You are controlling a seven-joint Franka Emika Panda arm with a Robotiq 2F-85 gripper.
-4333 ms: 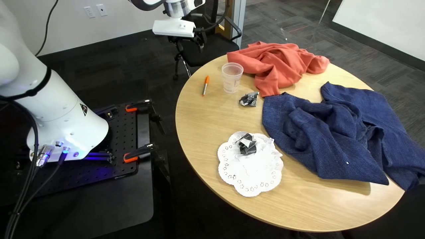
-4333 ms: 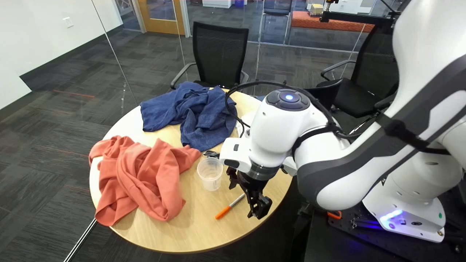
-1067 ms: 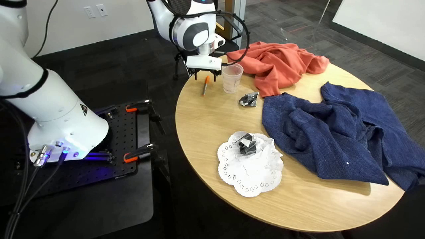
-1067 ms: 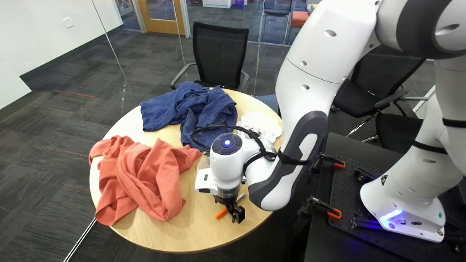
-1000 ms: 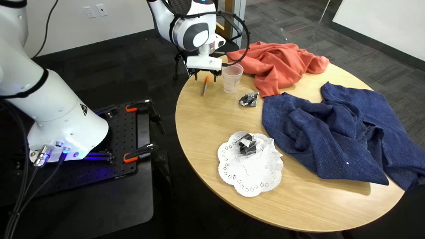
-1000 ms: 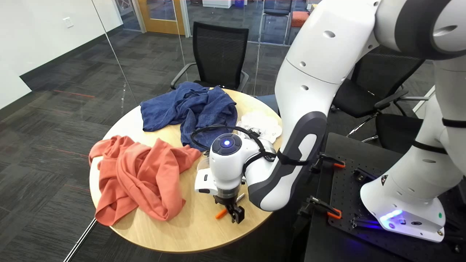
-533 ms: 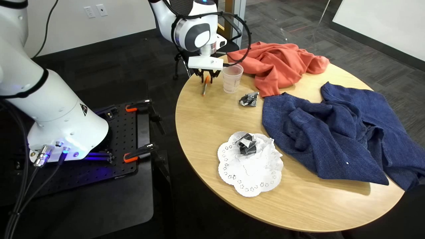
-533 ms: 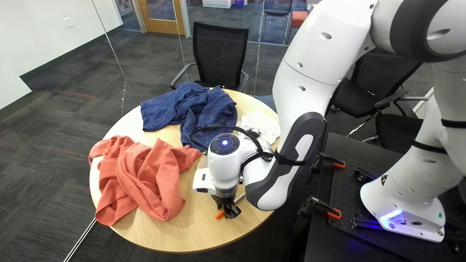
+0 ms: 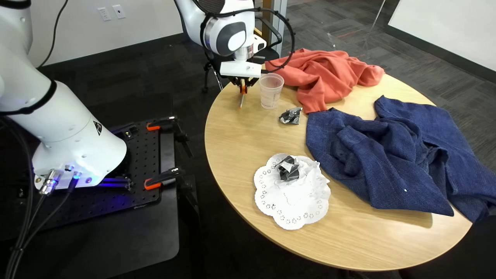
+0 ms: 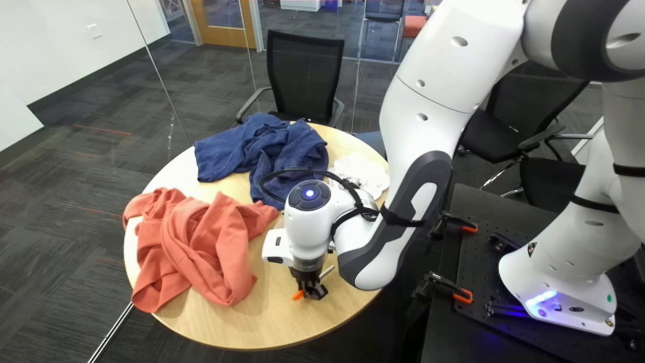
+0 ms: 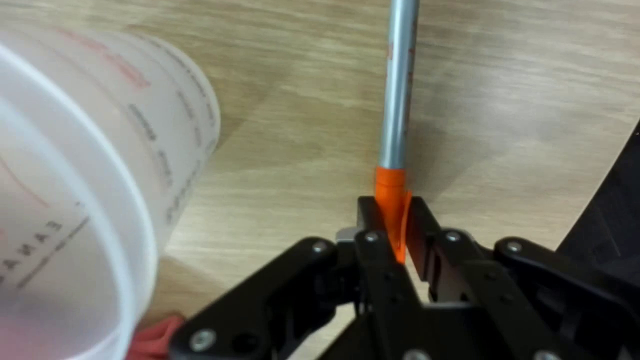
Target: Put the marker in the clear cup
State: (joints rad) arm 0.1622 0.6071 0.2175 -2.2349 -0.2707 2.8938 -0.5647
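My tool (image 11: 392, 205) is pinching the marker (image 11: 398, 90) by its orange end — whether the far end touches the desk (image 9: 244, 147) I cannot tell. The cup (image 9: 271, 92) stands upright just beside, the marker outside it; the wrist view shows a strip of wood between them, and the desk's edge near on the other side. Close by the cup lie the red cloth (image 9: 321, 73) and a crumpled scrap (image 9: 290, 116), then the blue cloth (image 9: 387, 159) — it reaches past the edge. From the marker, wood runs to the doily (image 9: 294, 211) with its dark scrap (image 9: 289, 170). A chair (image 10: 305, 75) stands beyond, dark carpet (image 10: 90, 222) around.
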